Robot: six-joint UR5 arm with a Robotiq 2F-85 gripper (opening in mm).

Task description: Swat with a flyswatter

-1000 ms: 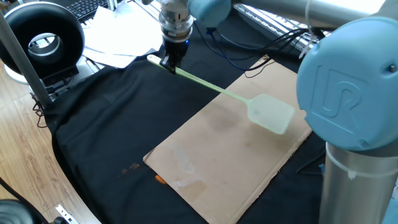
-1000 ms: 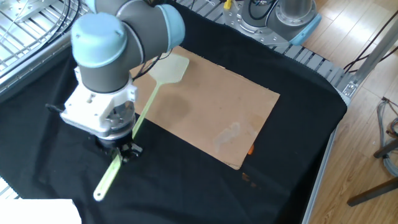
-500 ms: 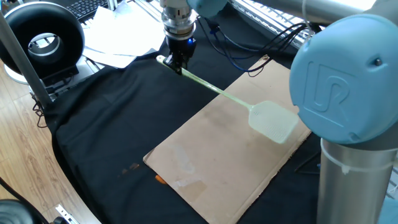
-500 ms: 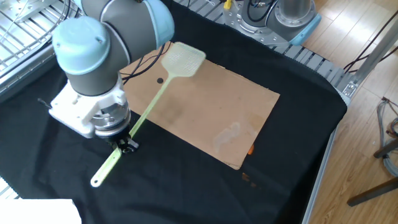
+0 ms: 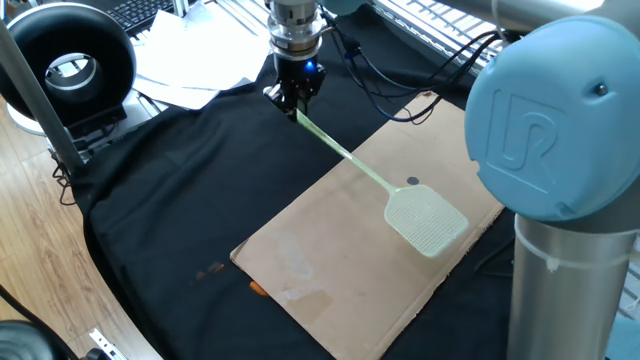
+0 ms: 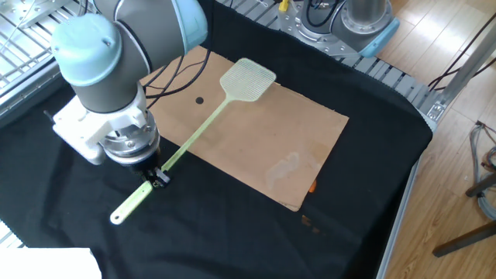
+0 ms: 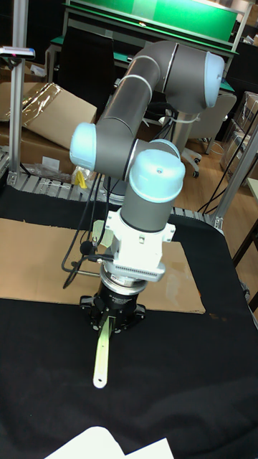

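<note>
Since a second ago, the pale green plastic flyswatter (image 6: 203, 133) has dropped its mesh head onto the brown cardboard sheet (image 6: 294, 132); fingers (image 6: 159, 177) apparently clamp its handle, head pointing away.

- Cardboard sheet (image 5: 330, 260) lying flat on black cloth (image 5: 170, 190), w/ small dark spot (image 6: 200, 100) near one end.
- Orange bit (image 6: 312, 186) at cardboard's edge.
- White papers (image 5: 190, 60), keyboard (image 5: 135, 12) & round black fan (image 5: 70, 65) in bkgd.
</note>
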